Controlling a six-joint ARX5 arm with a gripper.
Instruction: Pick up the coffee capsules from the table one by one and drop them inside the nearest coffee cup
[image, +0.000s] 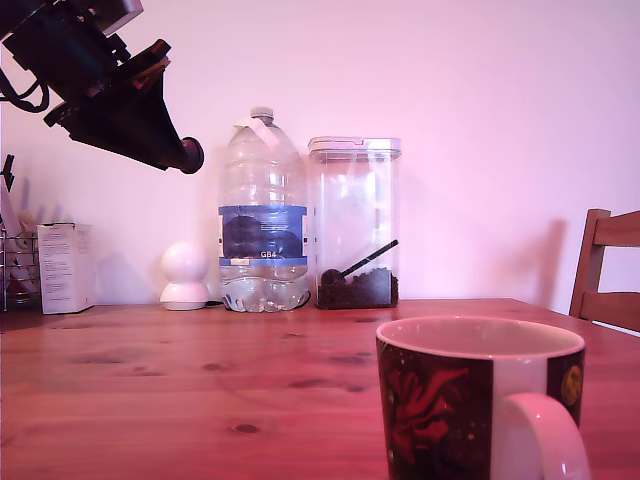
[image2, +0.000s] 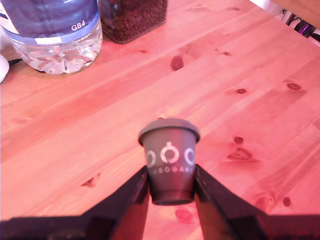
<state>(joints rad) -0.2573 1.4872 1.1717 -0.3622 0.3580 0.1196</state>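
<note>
Gripper (image2: 171, 187) closed narrowly on a grey coffee capsule (image2: 170, 160); both fingers (image2: 131, 197) are pressed against its lower sides, the wider rim pointing away from the wrist. White ring marks are seen on the capsule wall. Capsule is held well above the table (image2: 225, 65). In the exterior view the arm (image: 105, 85) is raised at the exterior view's left. Coffee cup (image: 470, 400) is seen in the near foreground, towards the exterior view's right, standing on the table.

Plain pale wall (image: 480, 120), wooden chair (image: 608, 268), pinkish light
</note>
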